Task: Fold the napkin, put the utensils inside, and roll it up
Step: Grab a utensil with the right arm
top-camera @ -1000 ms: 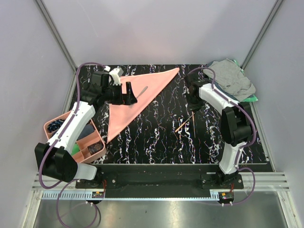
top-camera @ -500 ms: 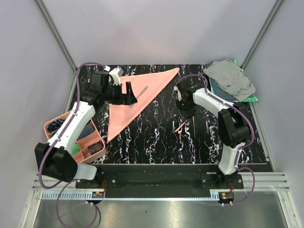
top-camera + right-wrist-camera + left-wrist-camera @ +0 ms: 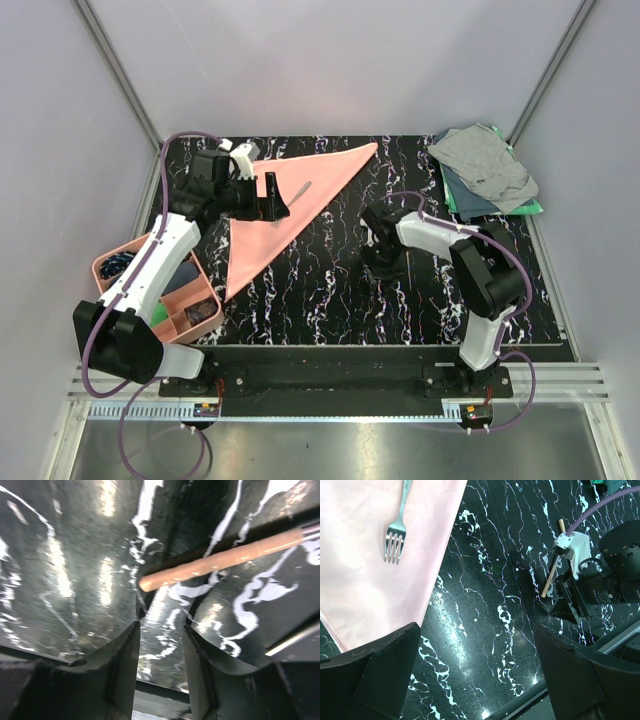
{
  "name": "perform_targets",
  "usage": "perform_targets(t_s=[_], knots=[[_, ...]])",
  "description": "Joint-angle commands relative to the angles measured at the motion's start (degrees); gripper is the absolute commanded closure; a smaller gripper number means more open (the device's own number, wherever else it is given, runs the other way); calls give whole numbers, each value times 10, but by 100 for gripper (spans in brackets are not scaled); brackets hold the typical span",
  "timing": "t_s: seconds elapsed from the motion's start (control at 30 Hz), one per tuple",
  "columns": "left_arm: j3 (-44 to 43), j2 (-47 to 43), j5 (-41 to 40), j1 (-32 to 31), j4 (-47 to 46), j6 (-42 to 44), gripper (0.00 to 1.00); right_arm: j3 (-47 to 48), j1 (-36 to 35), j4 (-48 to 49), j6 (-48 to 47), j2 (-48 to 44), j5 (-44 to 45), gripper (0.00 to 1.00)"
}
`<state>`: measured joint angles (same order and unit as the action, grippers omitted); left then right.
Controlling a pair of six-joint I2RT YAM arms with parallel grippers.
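Napkin [image 3: 255, 245], matte salmon triangle, bears fork [image 3: 395, 540]; left gripper [image 3: 477, 630] agape, right gripper [image 3: 160, 627] seemingly part-open.

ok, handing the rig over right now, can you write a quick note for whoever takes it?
Left tool: open, empty, hovering by the napkin near the fork.
Right tool: open, low over the table, with the brown-handled utensil just past its tips, not gripped.
Things: napkin folded into a triangle, fork lying on it, brown-handled utensil on bare table to its right.
Done: fold, fork placed.
Left: move the brown-handled utensil onto the napkin, then roll it up.
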<state>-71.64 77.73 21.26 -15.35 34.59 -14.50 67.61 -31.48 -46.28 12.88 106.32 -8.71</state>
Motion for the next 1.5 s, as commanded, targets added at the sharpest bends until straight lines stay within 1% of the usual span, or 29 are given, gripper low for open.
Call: perform_targets(t_s=[0.0, 0.07, 0.13, 0.2, 0.27, 0.37, 0.43, 0.53, 0.57, 0.67, 0.8, 0.87, 0.9, 0.93, 0.97, 1.0, 1.03, 1.13, 1.27, 1.3, 1.4, 1.47], knots=[[-18, -5, 17, -2, -22, -4, 1, -26, -6, 101, 85, -16, -39, 52], [-18, -6, 16, -2, -22, -4, 1, -30, -5, 137, 106, -3, -5, 52], [-18, -6, 16, -2, -22, -4, 1, -23, -6, 151, 116, 11, 36, 52], [-18, -5, 15, -2, -22, -4, 1, -1, -6, 167, 120, 34, 58, 52], [-17, -7, 14, -2, -22, -3, 1, 27, -6, 173, 127, 59, 99, 52], [-17, -8, 12, -2, -22, -2, 1, 71, -5, 184, 127, 92, 141, 48], [-17, -7, 12, -2, -22, -2, 1, 115, -2, 187, 128, 122, 156, 47], [-16, -7, 11, -2, -22, -2, 1, 155, 5, 187, 128, 150, 164, 45], [-17, -7, 9, -2, -22, -2, 1, 177, 12, 186, 127, 165, 164, 45], [-16, -8, 7, -2, -22, -1, 1, 203, 26, 187, 116, 175, 150, 44], [-18, -7, 10, -2, -22, -1, 1, 198, 30, 203, 28, 135, 103, 42], [-17, -7, 12, -2, -22, -1, 1, 177, 30, 210, -42, 95, 89, 39], [-18, -4, 13, -2, -22, -2, 1, 169, 30, 211, -66, 82, 71, 38], [-18, -5, 16, -2, -22, -2, 1, 151, 30, 213, -112, 56, 56, 37], [-18, -3, 17, -2, -22, -3, 1, 142, 30, 219, -126, 43, 48, 36], [-18, -2, 18, -2, -22, -4, 1, 133, 30, 220, -171, 31, 34, 36], [-18, -2, 19, -2, -23, -4, 1, 119, 30, 227, -187, 12, 28, 36], [-18, 0, 20, -2, -22, -4, 1, 106, 31, 244, -232, -5, 23, 35], [-16, 0, 17, -2, -24, -4, 1, 133, 33, 254, -280, 26, 27, 36], [-15, 0, 17, -2, -24, -4, 1, 139, 33, 254, -289, 47, 31, 37], [-13, -2, 12, -3, -26, -3, 1, 161, 34, 254, -316, 78, 43, 41], [-13, -5, 5, -2, -26, 0, 1, 175, 39, 254, -327, 92, 44, 41]])
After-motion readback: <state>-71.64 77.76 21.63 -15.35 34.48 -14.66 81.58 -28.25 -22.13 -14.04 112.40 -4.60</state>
